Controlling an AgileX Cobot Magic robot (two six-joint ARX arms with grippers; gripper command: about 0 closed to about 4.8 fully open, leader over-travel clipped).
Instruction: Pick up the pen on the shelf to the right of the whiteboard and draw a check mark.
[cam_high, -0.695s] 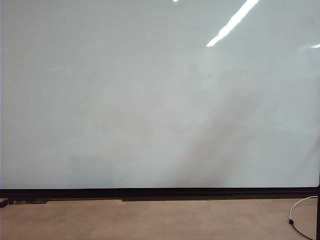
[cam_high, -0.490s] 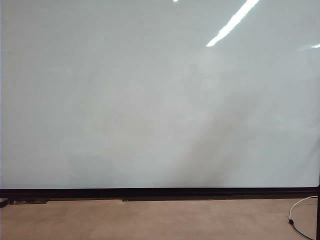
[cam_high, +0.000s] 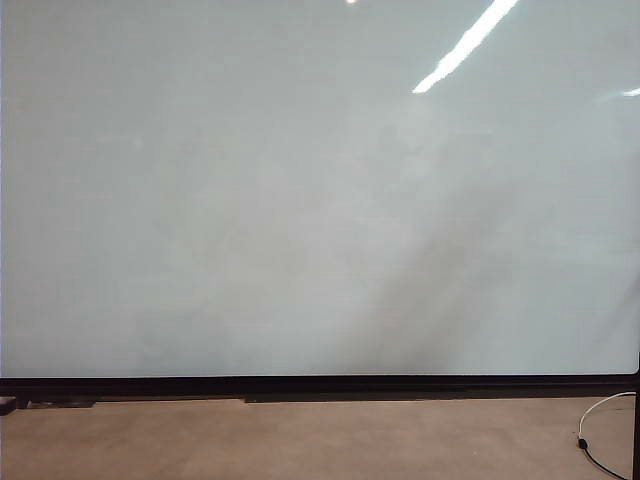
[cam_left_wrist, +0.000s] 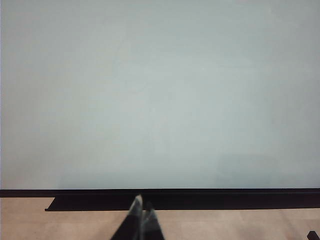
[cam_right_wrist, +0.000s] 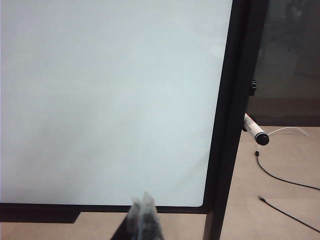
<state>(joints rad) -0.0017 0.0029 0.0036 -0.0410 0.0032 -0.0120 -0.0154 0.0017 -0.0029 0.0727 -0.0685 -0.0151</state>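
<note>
The whiteboard (cam_high: 300, 200) fills the exterior view, glossy white and unmarked, with a black frame along its lower edge; neither arm shows there. It also fills the left wrist view as the whiteboard (cam_left_wrist: 160, 90). My left gripper (cam_left_wrist: 142, 206) points at the lower frame, fingers pressed together, nothing in them. In the right wrist view the whiteboard (cam_right_wrist: 110, 95) ends at a black post, and beyond the post the pen (cam_right_wrist: 255, 131), white barrel with a dark end, sticks out sideways. My right gripper (cam_right_wrist: 142, 201) is shut and empty, well short of the pen. No check mark shows.
A black tray ledge (cam_left_wrist: 180, 201) runs under the board. The black upright post (cam_right_wrist: 232, 115) stands between my right gripper and the pen. A white cable (cam_high: 600, 412) and dark cables (cam_right_wrist: 280, 175) lie on the tan floor at the right.
</note>
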